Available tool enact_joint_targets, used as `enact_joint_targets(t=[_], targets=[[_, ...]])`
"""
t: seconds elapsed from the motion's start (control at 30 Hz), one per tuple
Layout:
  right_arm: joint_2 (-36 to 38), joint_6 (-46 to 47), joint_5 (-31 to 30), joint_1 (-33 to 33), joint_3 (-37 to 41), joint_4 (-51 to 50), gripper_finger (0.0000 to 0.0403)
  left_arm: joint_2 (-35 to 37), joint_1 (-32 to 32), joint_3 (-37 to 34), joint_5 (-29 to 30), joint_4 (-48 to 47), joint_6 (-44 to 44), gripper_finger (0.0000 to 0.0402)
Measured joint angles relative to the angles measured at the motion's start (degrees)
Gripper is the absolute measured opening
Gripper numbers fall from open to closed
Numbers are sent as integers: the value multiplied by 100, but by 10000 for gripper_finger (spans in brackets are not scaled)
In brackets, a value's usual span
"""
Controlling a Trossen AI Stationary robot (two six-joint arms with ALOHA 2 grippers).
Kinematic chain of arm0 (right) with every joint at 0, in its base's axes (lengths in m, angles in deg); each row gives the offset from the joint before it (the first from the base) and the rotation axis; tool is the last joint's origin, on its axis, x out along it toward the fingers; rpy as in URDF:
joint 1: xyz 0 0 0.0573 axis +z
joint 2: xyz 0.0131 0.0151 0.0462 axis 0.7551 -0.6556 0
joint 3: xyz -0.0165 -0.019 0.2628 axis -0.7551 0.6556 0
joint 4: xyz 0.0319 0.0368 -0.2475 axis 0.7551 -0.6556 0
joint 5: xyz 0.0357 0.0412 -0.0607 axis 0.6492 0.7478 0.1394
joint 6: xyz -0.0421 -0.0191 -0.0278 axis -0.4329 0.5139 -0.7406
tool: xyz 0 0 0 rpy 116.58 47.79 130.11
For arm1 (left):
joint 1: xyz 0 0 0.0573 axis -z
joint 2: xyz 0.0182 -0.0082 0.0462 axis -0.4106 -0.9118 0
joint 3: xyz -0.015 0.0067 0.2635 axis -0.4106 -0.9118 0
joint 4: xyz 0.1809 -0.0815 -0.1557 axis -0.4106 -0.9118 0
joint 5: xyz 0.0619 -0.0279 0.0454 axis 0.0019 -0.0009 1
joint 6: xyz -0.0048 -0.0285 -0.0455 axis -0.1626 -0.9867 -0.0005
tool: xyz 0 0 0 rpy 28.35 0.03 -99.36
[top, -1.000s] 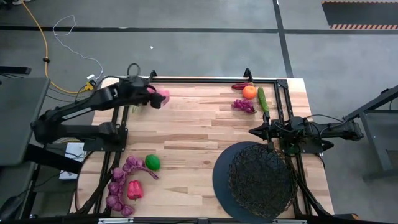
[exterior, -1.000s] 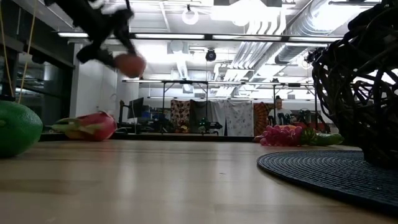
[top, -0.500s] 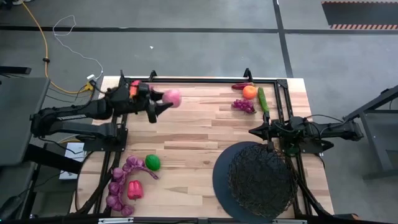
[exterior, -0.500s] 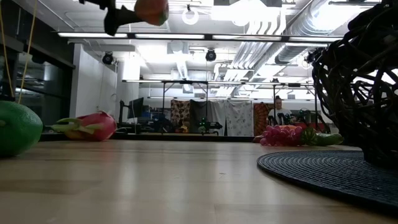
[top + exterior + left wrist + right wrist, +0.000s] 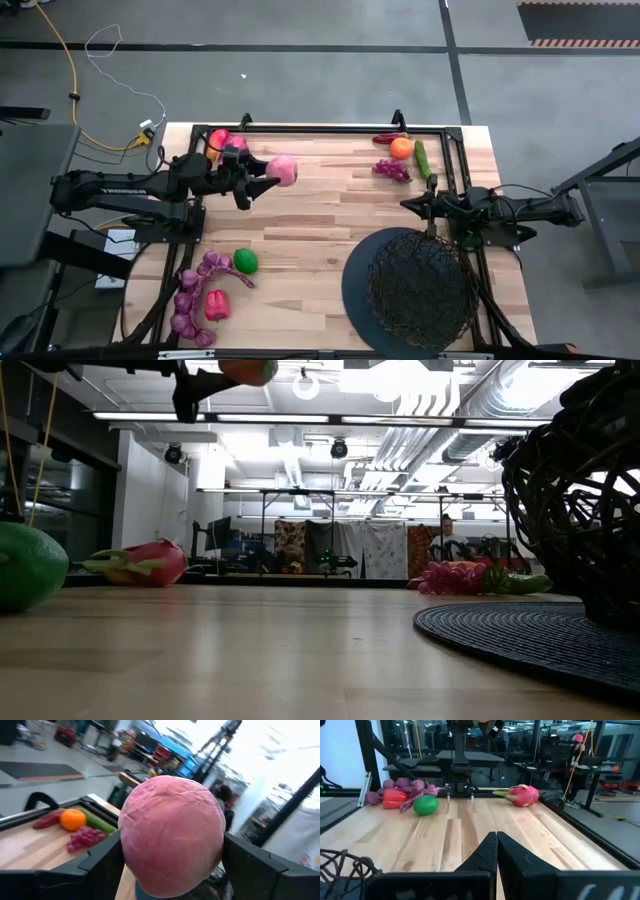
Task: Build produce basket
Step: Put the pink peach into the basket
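Note:
A pink peach (image 5: 284, 169) hangs high over the table's far left part, with my left gripper (image 5: 268, 176) shut on it; it fills the left wrist view (image 5: 172, 840). The black wire basket (image 5: 420, 290) stands on its dark disc at the near right. A pink dragon fruit (image 5: 218, 138) lies at the far left. A green ball (image 5: 245, 261), a string of purple onions (image 5: 192, 292) and a red pepper (image 5: 216, 305) lie near left. An orange (image 5: 401, 148), a cucumber (image 5: 422, 160), grapes (image 5: 392, 170) and a red pepper (image 5: 388, 138) lie far right. My right gripper (image 5: 408, 210) rests shut beside the basket. My left gripper pinches the peach by two opposite sides (image 5: 127, 852) between its two fingers (image 5: 102, 862). The fingers lie level and reach in from the table's left. The peach is lifted clear, well above the tabletop (image 5: 248, 368).
A black frame rail (image 5: 330, 130) runs along the table's far edge and down both sides. Bare wood (image 5: 310, 220) lies between the left produce and the basket. The right arm (image 5: 500, 210) stretches in from the right edge, just beyond the basket.
My left gripper has carried the peach up and toward the table's right, away from the dragon fruit at the far left corner. It has tipped up from slanting downward to level. The peach stays between the fingers throughout.

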Motion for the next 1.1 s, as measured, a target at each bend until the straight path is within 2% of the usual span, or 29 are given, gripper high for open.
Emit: enact_joint_targets(t=[0.07, 0.2, 0.37, 0.47, 0.6, 0.83, 0.97, 1.1], targets=[[-2, 242, 76, 1, 7, 248, 0, -1, 40, -1, -216, -3, 68, 282], [2, 1777, 656, 19, 7, 1732, 0, 0, 139, 17, -266, -19, 140, 282], [2, 2541, -155, 15, 5, 3623, 0, -157, 322, 261, 123, -74, 919, 282], [2, 2779, -719, 13, -11, 4084, 0, -364, 404, 439, 409, -95, 1494, 282], [-375, 2861, -507, 15, -525, 3732, 0, -696, 425, 675, 465, -83, 1754, 282], [-2062, 2710, -439, 13, -2245, 1827, 19, -1264, 424, 1038, 447, -72, 1948, 282], [-3017, 2864, -382, 11, -3293, 498, 69, -1441, 424, 1170, 430, -87, 2171, 282], [-3806, 3077, -377, -9, -4311, -810, 151, -1493, 424, 1239, 429, -96, 2307, 282]])
